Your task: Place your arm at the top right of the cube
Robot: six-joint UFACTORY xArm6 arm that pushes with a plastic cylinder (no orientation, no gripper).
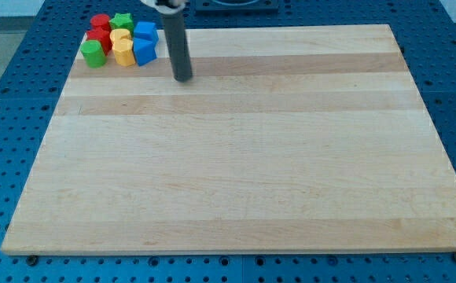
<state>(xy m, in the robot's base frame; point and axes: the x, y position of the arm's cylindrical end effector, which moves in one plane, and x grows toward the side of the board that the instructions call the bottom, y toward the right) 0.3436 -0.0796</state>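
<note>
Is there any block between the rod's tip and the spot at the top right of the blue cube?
Nothing visible stands in the way. My tip rests on bare board, to the view's right of and slightly below the blue cube. The other blocks of the cluster lie to the cube's left and below it.

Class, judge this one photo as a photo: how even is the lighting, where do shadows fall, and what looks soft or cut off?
Camera view: light is even and diffuse over the wooden board, with no glare; my tip casts only a faint shadow; the clustered blocks look sharp enough, their shapes easy to read, but the moving rod looks soft; the rod's upper end is cropped at the view's top.
</note>
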